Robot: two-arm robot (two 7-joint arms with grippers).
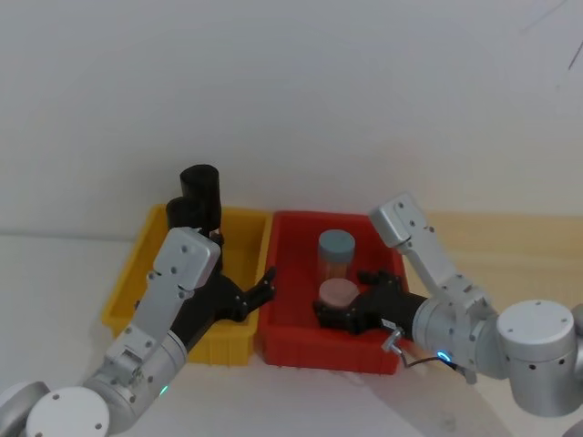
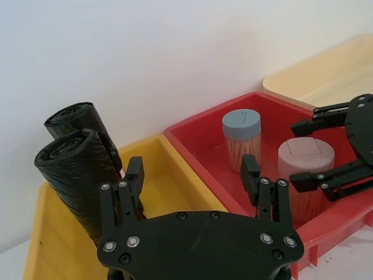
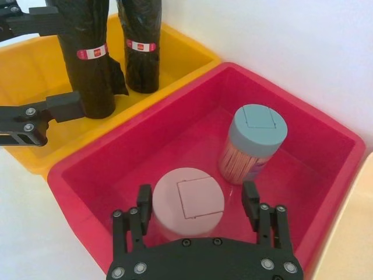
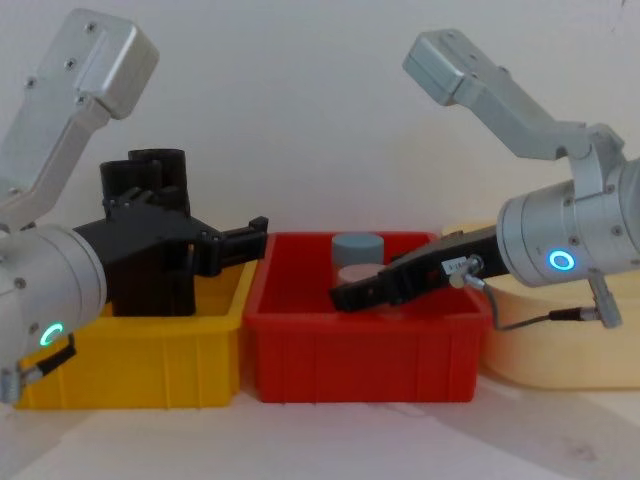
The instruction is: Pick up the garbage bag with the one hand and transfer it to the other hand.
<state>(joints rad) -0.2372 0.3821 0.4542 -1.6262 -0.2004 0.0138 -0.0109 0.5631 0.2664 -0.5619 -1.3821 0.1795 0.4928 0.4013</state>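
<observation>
Two black rolls stand upright in the yellow bin, each with a red-and-white band. The taller one at the back is the garbage bag. The shorter roll stands in front of it. My left gripper, on the green-ring arm, hangs open over the yellow bin. Both rolls are just outside one of its fingers. My right gripper, on the blue-ring arm, is open over the red bin with nothing in it.
The red bin adjoins the yellow one. It holds a pink-lidded jar, flanked by the right fingers, and a blue-lidded jar. A pale cream tub lies to the right. A white wall runs close behind both bins.
</observation>
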